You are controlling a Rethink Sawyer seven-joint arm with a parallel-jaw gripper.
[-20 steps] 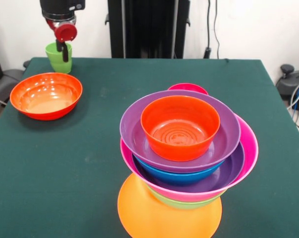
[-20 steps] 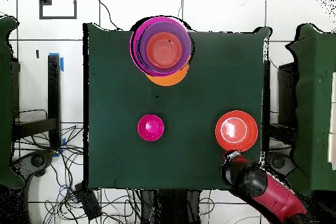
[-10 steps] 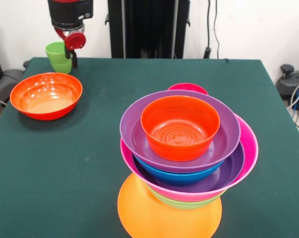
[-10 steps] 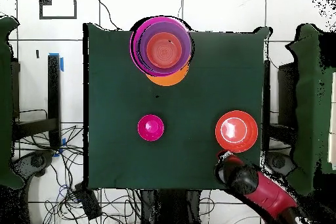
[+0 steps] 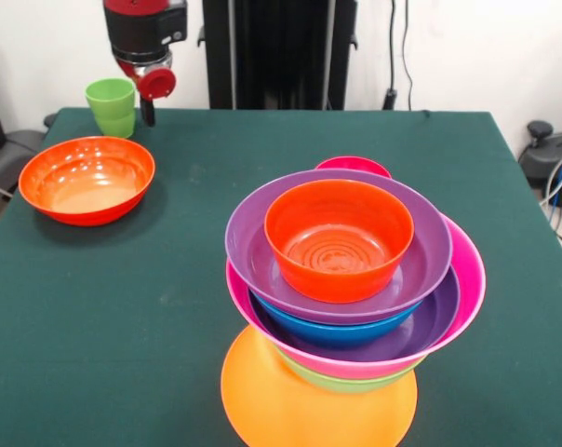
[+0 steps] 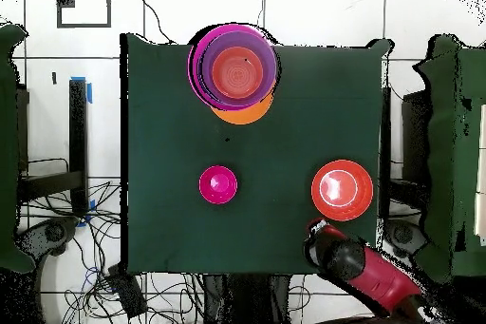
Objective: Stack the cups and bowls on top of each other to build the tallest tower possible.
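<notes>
The tower (image 5: 346,307) stands at about six o'clock on the green-clothed table (image 5: 169,307) in the front view: a large upturned orange plastic bowl (image 5: 309,410) as base, then nested green, pink, purple, blue and purple bowls, topped by a glossy red-orange bowl (image 5: 339,240). Three pieces are not yet stacked, so by my reckoning the task is roughly two-thirds done. A wide red-orange bowl (image 5: 86,179) sits at ten o'clock. The small light-green plastic tumbler (image 5: 111,107) stands upright at eleven o'clock near the far edge. A small magenta-red bowl (image 5: 354,166) peeks out just behind the tower. The red and black gripper (image 5: 149,102) hangs just beside the tumbler, at its three o'clock, apparently not touching it; whether its fingers are spread or closed I cannot tell.
</notes>
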